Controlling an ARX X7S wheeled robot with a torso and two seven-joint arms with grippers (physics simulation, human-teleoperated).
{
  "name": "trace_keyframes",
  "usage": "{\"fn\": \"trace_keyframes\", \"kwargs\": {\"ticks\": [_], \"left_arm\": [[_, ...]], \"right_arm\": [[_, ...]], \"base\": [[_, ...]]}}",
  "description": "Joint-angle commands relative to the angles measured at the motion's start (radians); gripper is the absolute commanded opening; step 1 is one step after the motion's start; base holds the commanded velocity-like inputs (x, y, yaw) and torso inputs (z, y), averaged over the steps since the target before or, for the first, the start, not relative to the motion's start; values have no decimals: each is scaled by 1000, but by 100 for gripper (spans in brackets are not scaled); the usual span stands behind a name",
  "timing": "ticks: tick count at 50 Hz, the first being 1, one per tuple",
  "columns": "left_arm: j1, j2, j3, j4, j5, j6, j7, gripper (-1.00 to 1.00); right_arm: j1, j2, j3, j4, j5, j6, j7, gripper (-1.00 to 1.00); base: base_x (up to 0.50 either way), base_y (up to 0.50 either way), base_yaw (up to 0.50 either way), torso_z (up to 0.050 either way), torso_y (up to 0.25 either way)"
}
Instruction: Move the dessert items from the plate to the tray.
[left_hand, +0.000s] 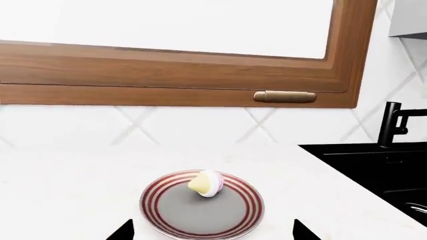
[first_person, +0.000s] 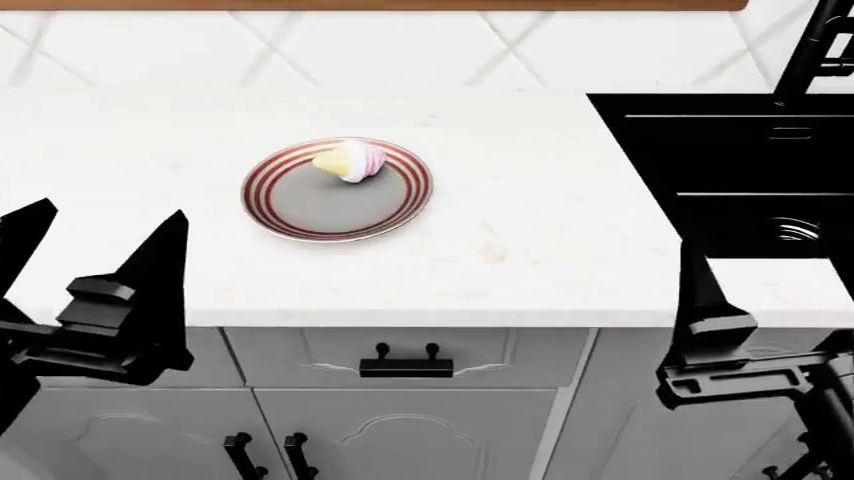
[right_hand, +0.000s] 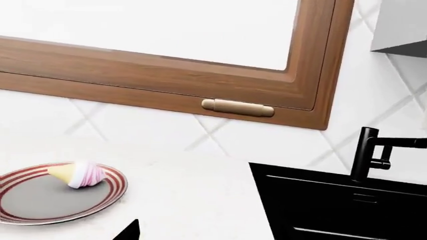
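Nearest the robot, both tools hang in front of the cabinet doors, short of the counter (first_person: 534, 240). The left tool (first_person: 100, 250) stands wide, its two dark fingers well apart and holding nothing. Of the right tool (first_person: 707, 300) only one finger shows clearly in the head view, and one tip in its wrist view, so I cannot tell how wide it is; nothing appears to be in it.

Further in, on the counter, sits the plate (first_person: 287, 215), with red rings around a grey centre. The ice cream (first_person: 351, 160) lies on its side on the far part of the plate, cone pointing left. No cupcake is on the plate or anywhere in view, and no tray shows in any view.

Beyond, to the right, is the black sink (first_person: 734, 160) with its tap (first_person: 821, 45); a tiled wall and wooden window frame (left_hand: 200, 75) stand behind.

By my judgement the ice cream remains to be moved; the cupcake's whereabouts cannot be told.
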Motion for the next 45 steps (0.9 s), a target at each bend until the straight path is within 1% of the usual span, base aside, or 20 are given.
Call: {"fn": "trace_keyframes", "kwargs": {"ticks": [1,3,10,17,31,43,45], "left_arm": [[-40,-85,-119,-25,-158,-30,-18,100],[-42,-83,-117,-27,-158,-32,-16,100],[-50,-67,-110,-20,-151,-40,-14,100],[-59,-55,-105,-12,-147,-48,-18,100],[-79,-58,-96,0,-151,-53,-30,100],[-88,-61,-78,4,-146,-51,-33,100],[-90,-62,-76,5,-147,-51,-33,100]], "right_arm": [[182,43,153,-10,321,160,-35,100],[189,43,153,-10,322,162,-38,100],[198,44,137,-10,306,163,-49,100],[209,44,121,-10,304,167,-46,100],[232,43,87,-10,302,149,-43,100],[253,43,63,-10,295,136,-48,100],[258,43,63,-10,300,139,-46,100]], "base": [[0,0,0,0,0],[57,0,0,0,0],[500,24,0,0,0],[499,213,0,0,0],[499,245,0,0,0],[493,103,0,0,1],[148,18,0,0,5]]}}
